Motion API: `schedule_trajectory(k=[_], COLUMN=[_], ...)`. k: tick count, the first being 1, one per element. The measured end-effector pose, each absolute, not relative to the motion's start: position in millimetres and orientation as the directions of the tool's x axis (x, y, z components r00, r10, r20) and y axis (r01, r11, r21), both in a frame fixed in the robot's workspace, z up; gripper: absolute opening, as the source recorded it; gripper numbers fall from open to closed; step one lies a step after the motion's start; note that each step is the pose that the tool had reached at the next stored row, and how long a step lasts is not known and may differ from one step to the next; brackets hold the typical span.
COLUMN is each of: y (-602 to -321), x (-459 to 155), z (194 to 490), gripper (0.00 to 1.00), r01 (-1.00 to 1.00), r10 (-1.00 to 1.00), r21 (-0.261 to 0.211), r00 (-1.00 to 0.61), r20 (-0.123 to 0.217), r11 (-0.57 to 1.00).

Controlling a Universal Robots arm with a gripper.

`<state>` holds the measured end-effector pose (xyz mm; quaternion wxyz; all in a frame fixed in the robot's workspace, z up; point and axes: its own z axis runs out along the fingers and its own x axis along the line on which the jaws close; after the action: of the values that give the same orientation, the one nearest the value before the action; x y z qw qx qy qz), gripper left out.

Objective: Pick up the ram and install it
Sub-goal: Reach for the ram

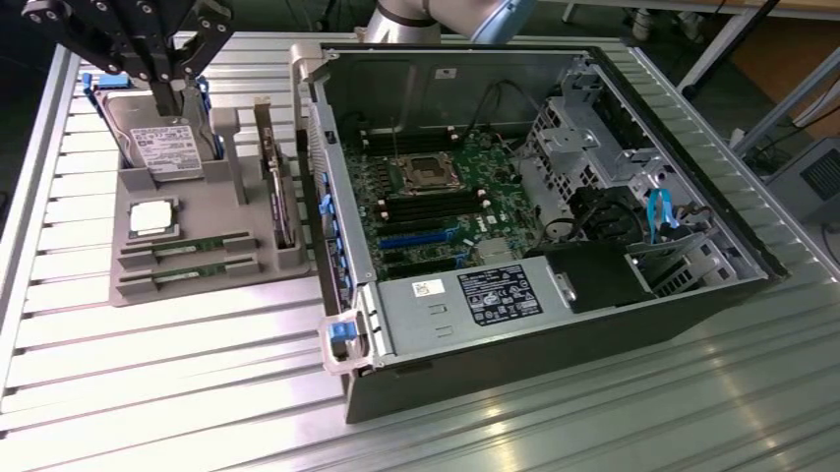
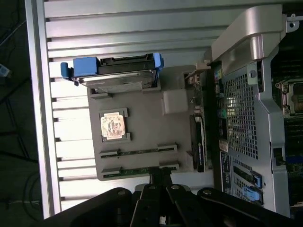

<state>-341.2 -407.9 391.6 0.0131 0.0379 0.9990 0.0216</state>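
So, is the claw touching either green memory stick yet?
Apart. The exterior view shows the gripper up by the hard drive, with the processor chip lying between it and the nearest ram stick.

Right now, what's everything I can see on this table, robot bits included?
table: one, silver slatted metal, under everything.
computer case: one, black and grey, side open, on the exterior view's right.
holder: one, grey, beside the case on the exterior view's left.
ram sticks: two, green, lying in the holder's slots.
processor chip: one, silver, lying flat in the holder.
hard drive: one, silver with a blue bracket, upright in the holder.
expansion card: one, dark, standing on edge in the holder, next to the case.
arm: one, silver and blue, behind the case.
hand: one, black, shut, above the holder.
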Motion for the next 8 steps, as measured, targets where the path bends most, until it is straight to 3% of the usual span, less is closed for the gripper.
schedule_trajectory(k=[8], y=[-424.5], x=[-341.2], z=[391.4], gripper=[0.10], r01=[0.075], r10=[0.076], r21=[0.043], r00=[-0.997], r20=[-0.025], r11=[0.996])
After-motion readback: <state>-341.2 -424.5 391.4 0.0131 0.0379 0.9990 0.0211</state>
